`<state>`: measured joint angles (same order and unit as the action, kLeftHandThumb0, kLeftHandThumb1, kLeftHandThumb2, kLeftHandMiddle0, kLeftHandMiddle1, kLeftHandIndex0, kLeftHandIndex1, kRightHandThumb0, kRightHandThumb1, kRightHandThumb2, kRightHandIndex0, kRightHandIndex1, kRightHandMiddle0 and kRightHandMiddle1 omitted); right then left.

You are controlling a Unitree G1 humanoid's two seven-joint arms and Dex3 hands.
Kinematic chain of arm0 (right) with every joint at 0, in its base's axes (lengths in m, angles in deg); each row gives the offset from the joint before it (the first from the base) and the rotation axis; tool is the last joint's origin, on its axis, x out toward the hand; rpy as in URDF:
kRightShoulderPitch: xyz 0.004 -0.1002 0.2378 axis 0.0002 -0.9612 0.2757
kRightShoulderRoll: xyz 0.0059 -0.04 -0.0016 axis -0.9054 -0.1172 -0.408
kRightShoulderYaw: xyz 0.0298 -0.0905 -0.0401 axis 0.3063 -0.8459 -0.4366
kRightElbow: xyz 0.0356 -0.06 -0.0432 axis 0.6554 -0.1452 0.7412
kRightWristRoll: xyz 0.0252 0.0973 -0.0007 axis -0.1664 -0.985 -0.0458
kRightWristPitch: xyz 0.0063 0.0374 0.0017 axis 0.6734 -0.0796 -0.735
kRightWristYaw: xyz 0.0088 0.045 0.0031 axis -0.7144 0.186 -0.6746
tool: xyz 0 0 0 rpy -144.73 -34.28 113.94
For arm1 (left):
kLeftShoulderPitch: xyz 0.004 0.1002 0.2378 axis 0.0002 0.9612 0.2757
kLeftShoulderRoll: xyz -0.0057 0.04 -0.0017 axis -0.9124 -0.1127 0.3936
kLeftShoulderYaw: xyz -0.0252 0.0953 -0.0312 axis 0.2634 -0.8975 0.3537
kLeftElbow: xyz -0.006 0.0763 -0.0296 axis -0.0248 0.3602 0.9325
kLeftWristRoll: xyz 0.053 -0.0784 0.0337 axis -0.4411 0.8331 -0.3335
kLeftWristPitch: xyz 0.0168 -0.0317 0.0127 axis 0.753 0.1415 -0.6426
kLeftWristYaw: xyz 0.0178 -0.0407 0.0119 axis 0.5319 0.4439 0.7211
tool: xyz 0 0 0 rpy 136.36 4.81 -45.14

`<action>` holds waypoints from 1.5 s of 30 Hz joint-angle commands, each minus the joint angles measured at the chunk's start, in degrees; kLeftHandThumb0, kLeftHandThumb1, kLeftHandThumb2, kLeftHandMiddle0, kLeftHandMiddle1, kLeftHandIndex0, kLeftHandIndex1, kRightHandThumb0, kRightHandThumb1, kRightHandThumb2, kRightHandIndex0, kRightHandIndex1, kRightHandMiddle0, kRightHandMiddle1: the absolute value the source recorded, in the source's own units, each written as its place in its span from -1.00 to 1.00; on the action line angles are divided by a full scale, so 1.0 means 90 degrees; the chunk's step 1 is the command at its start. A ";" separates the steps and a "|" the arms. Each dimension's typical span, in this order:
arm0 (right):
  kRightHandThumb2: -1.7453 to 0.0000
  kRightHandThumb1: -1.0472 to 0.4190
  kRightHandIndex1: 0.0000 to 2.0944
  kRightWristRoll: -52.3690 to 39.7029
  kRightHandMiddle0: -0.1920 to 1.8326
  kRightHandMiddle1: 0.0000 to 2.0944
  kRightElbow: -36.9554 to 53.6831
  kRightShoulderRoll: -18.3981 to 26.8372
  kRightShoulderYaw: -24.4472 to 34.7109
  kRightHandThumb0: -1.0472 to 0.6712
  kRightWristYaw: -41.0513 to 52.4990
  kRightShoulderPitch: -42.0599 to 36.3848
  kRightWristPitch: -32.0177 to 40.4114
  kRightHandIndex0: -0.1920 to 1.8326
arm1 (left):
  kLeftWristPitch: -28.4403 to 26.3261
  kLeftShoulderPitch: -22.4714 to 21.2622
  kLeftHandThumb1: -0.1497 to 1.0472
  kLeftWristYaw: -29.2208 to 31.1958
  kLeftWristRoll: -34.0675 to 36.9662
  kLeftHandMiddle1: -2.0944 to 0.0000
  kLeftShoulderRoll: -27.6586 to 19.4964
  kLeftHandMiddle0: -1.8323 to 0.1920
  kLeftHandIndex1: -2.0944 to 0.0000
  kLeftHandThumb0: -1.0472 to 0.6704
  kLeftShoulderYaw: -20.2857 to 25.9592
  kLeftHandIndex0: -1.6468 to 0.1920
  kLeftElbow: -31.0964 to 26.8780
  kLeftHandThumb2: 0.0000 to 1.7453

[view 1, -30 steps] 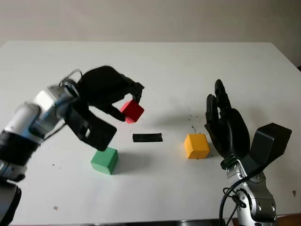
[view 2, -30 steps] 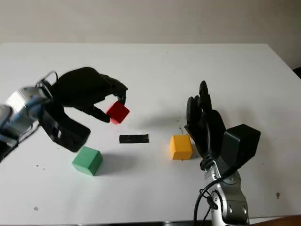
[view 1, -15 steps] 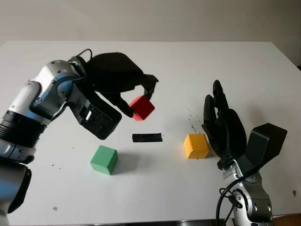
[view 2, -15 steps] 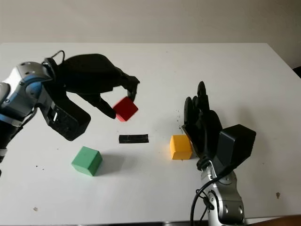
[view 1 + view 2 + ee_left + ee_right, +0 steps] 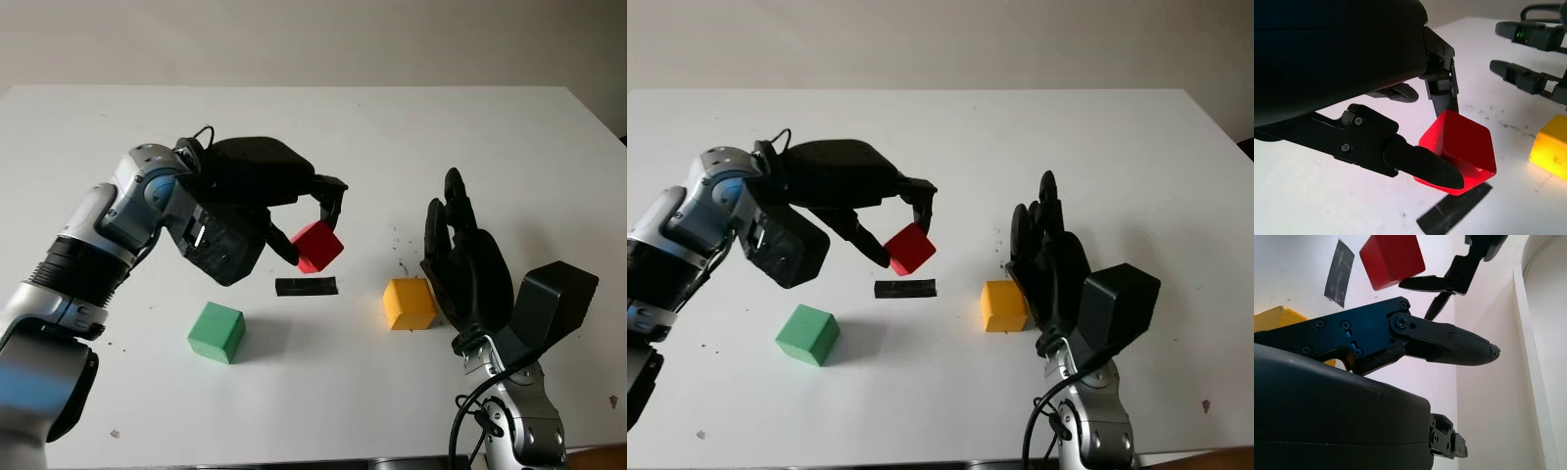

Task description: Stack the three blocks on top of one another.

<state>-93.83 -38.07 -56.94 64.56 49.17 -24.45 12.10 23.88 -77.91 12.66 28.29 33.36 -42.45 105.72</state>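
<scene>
Left hand (image 5: 312,223) pinches the red block (image 5: 318,246) between fingertips, holding it tilted, corner down, in the air above the white table (image 5: 392,137). It hangs just over the black tape strip (image 5: 307,286), between the green block (image 5: 217,332) and the yellow block (image 5: 409,303). In the left wrist view one finger (image 5: 1420,164) presses the near face of the red block and another comes down on its top edge; grip looks firm but off-square.

Right hand (image 5: 468,269) stands on edge just beside the yellow block, on the side away from the red one, holding nothing, open. Can't tell if it touches the block.

Green block sits alone on the table near the left arm, well apart from yellow. Nothing stacked yet; all three blocks separate.

Step, as I read it: carrying red to the black tape strip, since the hand holds it just over there. Task is early, first placement not done.

Next move calls for bringing red over the tape strip, levelling it so a flat face points down, lowering until it meets the tape, then letting go. Risk: the tilt. If it goes down corner first it could slide off the tape. After that green needs picking up and setting on top.
</scene>
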 commanded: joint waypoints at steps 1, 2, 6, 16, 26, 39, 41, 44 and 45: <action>0.26 -1.00 -1.00 0.0026 -1.00 -1.00 0.0166 0.0049 0.0010 -0.59 0.0002 -0.0042 -0.0025 -1.00 | -0.0083 -0.0014 1.00 0.0104 0.0098 0.98 0.0079 0.46 -0.29 -0.34 -0.0037 0.42 0.0076 -0.90; 0.26 -1.00 -1.00 0.0017 -1.00 -1.00 0.0175 0.0053 0.0011 -0.59 0.0012 -0.0045 -0.0015 -1.00 | -0.0095 -0.0016 1.00 0.0129 0.0106 0.98 0.0098 0.46 -0.29 -0.34 -0.0045 0.43 0.0123 -0.89; 0.25 -1.00 -1.00 0.0001 -1.00 -1.00 0.0150 0.0042 0.0021 -0.57 0.0040 -0.0039 -0.0086 -1.00 | -0.0073 -0.0035 1.00 0.0157 0.0093 0.98 0.0166 0.47 -0.29 -0.36 -0.0076 0.43 0.0384 -0.88; 0.27 -1.00 -1.00 -0.0017 -1.00 -1.00 0.0234 0.0003 0.0028 -0.57 -0.0031 -0.0064 0.0009 -1.00 | 0.0391 -0.0102 1.00 0.0161 0.0058 0.97 0.0245 0.50 -0.50 -0.41 -0.0186 0.49 0.1153 -0.83; 0.25 -1.00 -1.00 0.0024 -1.00 -1.00 0.0247 0.0035 -0.0001 -0.57 -0.0015 -0.0096 -0.0039 -1.00 | 0.0457 -0.0073 1.00 -0.0059 -0.0070 0.96 0.0333 0.51 -0.45 -0.40 -0.0262 0.49 0.1453 -0.85; 0.27 -1.00 -1.00 0.0014 -1.00 -1.00 0.0259 0.0027 -0.0012 -0.59 -0.0009 -0.0132 -0.0018 -1.00 | 0.0454 -0.0061 1.00 -0.0310 -0.0305 0.97 0.0338 0.58 -0.16 -0.43 -0.0305 0.69 0.1468 -0.84; 0.28 -1.00 -1.00 0.0029 -1.00 -1.00 0.0248 0.0028 -0.0015 -0.59 -0.0012 -0.0135 -0.0040 -1.00 | 0.0368 -0.0056 1.00 -0.0281 -0.0313 0.97 0.0336 0.61 0.02 -0.43 -0.0301 0.71 0.1430 -0.85; 0.29 -1.00 -1.00 -0.0002 -1.00 -1.00 0.0282 0.0015 -0.0008 -0.60 -0.0023 -0.0143 0.0020 -1.00 | 0.0309 -0.0043 1.00 -0.0287 -0.0335 0.96 0.0324 0.67 0.34 -0.44 -0.0306 0.69 0.1376 -0.87; 0.28 -1.00 -1.00 0.0002 -1.00 -1.00 0.0290 0.0025 -0.0013 -0.59 -0.0020 -0.0146 0.0030 -1.00 | 0.0292 -0.0040 1.00 -0.0288 -0.0344 0.96 0.0322 0.68 0.40 -0.44 -0.0307 0.71 0.1361 -0.88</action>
<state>-93.85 -36.71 -56.95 64.43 49.00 -25.56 12.19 26.66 -77.89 10.17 25.38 36.46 -44.87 118.77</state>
